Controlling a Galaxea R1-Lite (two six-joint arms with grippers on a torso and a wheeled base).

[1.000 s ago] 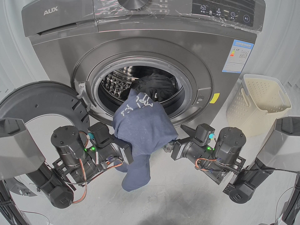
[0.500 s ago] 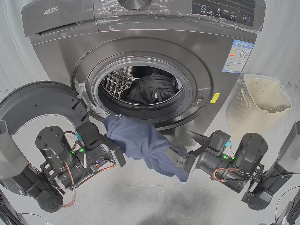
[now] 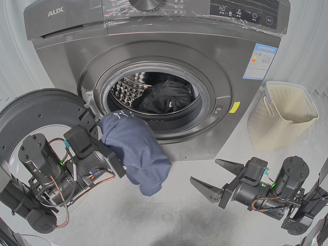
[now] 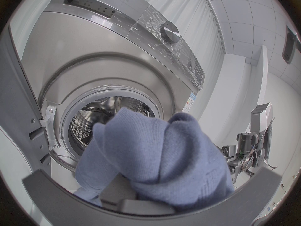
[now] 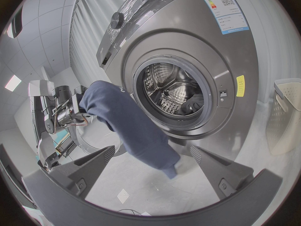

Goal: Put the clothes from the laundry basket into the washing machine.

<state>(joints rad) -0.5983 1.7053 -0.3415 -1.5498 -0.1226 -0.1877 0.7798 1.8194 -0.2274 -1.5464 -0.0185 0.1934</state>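
Note:
A navy blue garment (image 3: 136, 151) hangs from my left gripper (image 3: 114, 152), which is shut on it below the left of the washing machine's open drum (image 3: 153, 96); its loose end dangles above the floor. The left wrist view has the same blue garment (image 4: 163, 154) bunched over my fingers, and the right wrist view catches the garment (image 5: 131, 126) draped in front of the drum (image 5: 172, 91). A black garment (image 3: 164, 98) lies inside the drum. My right gripper (image 3: 212, 176) stands open low on the right, holding nothing, apart from the blue garment.
The round machine door (image 3: 41, 117) is swung open on the left, close behind my left arm. A cream laundry basket (image 3: 283, 113) stands on the floor right of the machine, and I see no clothes in it. Grey floor lies open in front.
The blue garment now hangs at the lower left of the drum opening. My right gripper stayed open and drew back to the right. My left gripper moved up with the garment.

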